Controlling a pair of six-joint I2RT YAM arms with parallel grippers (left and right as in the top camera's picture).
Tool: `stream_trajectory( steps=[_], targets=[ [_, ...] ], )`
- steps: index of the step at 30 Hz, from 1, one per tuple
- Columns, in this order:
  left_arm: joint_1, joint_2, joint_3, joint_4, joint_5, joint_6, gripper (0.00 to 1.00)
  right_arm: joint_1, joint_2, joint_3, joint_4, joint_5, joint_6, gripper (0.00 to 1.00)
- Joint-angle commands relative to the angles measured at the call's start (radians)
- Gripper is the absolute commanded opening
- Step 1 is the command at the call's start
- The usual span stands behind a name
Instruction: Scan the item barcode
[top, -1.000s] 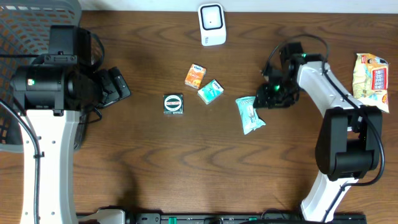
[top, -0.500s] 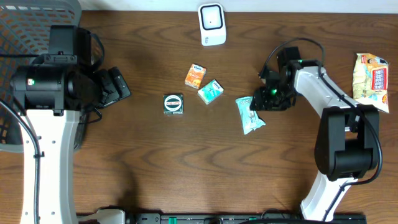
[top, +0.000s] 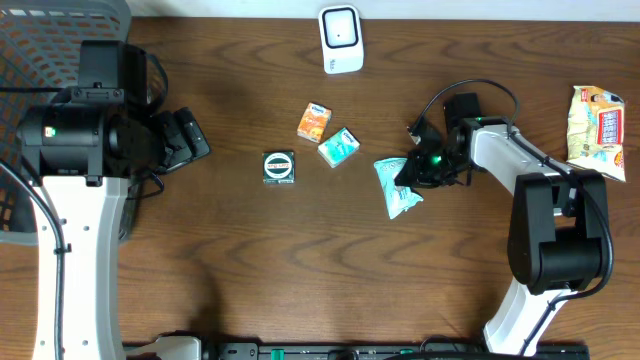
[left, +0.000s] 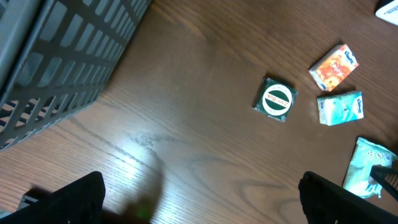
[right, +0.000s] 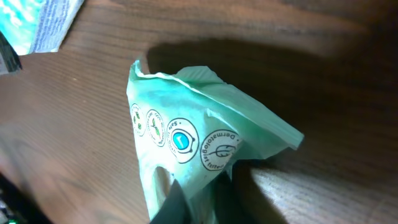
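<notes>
Status: the right jaws are pressing together on the right edge of the mint packet (top: 393, 186), pinching a fold of its film. In the right wrist view the dark fingertips (right: 171, 205) are biting only the near margin of the packet (right: 186, 137), with the rest of the film bunching up and standing clear of the grip. The left jaws are standing spread wide and holding nothing, hovering over bare desk (left: 186, 124) at the left, beside the basket (top: 40, 40).

Location: the packet is sitting right of centre on the desk (top: 300, 270), just right of the teal box (top: 340, 146). The scanner (top: 340, 38) is standing at the far edge, well apart from it. The packet is touching the wood.

Risks, as judged:
- The grip is taking very little film, so the packet is likely to be slipping out once it is raised or swung
- The film is creasing, so any printed code may be reading poorly. No barcode is showing in either view, so the code may be facing away from the scanner on arrival
- A slack packet hanging low may be brushing the teal box or the orange box (top: 314, 121) on the way to the scanner
</notes>
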Motion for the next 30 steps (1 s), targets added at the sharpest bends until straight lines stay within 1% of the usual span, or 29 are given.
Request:
stream_trajectory(
  steps=[1,4,9,13,15,19,23,27,30],
  targets=[
    [0.005,0.003,-0.002,-0.002,-0.008,-0.004,0.98,0.003,0.021,-0.019,-0.027,-0.039,0.014,0.01],
    [0.005,0.003,-0.002,-0.002,-0.008,-0.004,0.97,-0.005,0.020,0.025,-0.084,-0.197,0.059,0.01],
    [0.005,0.003,-0.002,-0.002,-0.008,-0.004,0.98,-0.043,0.020,0.110,-0.240,-0.441,0.138,0.01],
    [0.005,0.003,-0.002,-0.002,-0.008,-0.004,0.98,-0.077,0.020,0.126,-0.297,-0.562,0.286,0.01],
    [0.005,0.003,-0.002,-0.002,-0.008,-0.004,0.98,-0.090,0.020,0.126,-0.339,-0.633,0.327,0.01],
    [0.005,0.003,-0.002,-0.002,-0.008,-0.004,0.98,-0.101,0.020,0.126,-0.437,-0.804,0.324,0.01],
    [0.005,0.003,-0.002,-0.002,-0.008,-0.004,0.97,-0.101,0.020,0.126,-0.463,-0.945,0.272,0.01],
    [0.005,0.003,-0.002,-0.002,-0.008,-0.004,0.98,-0.100,0.020,0.126,-0.537,-0.969,0.254,0.01],
    [0.005,0.003,-0.002,-0.002,-0.008,-0.004,0.98,-0.100,0.020,0.126,-0.625,-0.999,0.177,0.01]
  ],
)
